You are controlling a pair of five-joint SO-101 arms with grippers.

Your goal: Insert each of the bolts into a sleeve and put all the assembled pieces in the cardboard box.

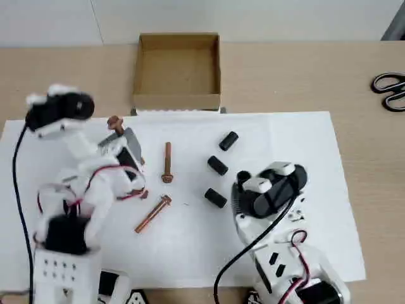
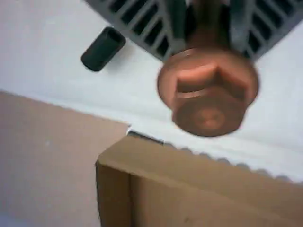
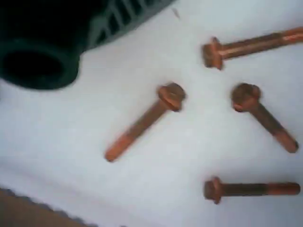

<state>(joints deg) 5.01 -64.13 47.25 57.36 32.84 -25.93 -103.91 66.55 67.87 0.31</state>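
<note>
Bolt clamped, head outward, in left gripper near box. Right gripper pinches sleeve over paper strewn with loose bolts and three sleeves.

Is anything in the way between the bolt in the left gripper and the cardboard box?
Nothing visible does. The copper bolt, clamped in the left gripper, is right beside the open cardboard box, with only bare white paper between them.
</note>
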